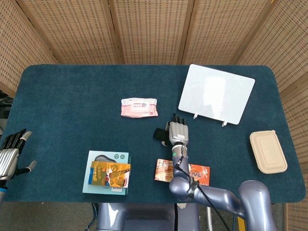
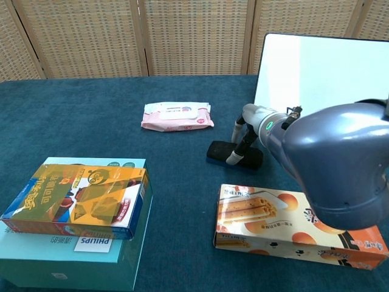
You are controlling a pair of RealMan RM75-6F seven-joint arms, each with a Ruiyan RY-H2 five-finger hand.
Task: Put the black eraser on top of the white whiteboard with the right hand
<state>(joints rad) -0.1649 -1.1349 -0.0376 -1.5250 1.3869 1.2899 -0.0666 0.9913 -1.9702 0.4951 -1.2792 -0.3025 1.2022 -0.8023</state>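
Now right hand [image 1: 177, 132] sits over the eraser [image 2: 234, 156], fingers on it.
Eraser is on the table [image 1: 72, 96], near the whiteboard [image 1: 216, 94]; grip unclear. Left hand [image 1: 10, 154] open, empty.

The right hand [image 1: 177, 132] is seen extended forward from its grey arm, palm down, with fingers [image 2: 239, 146] angled downward and partly hidden by the wrist. The left hand [image 1: 10, 154] is held at the left edge, fingers spread apart, nothing gripped.
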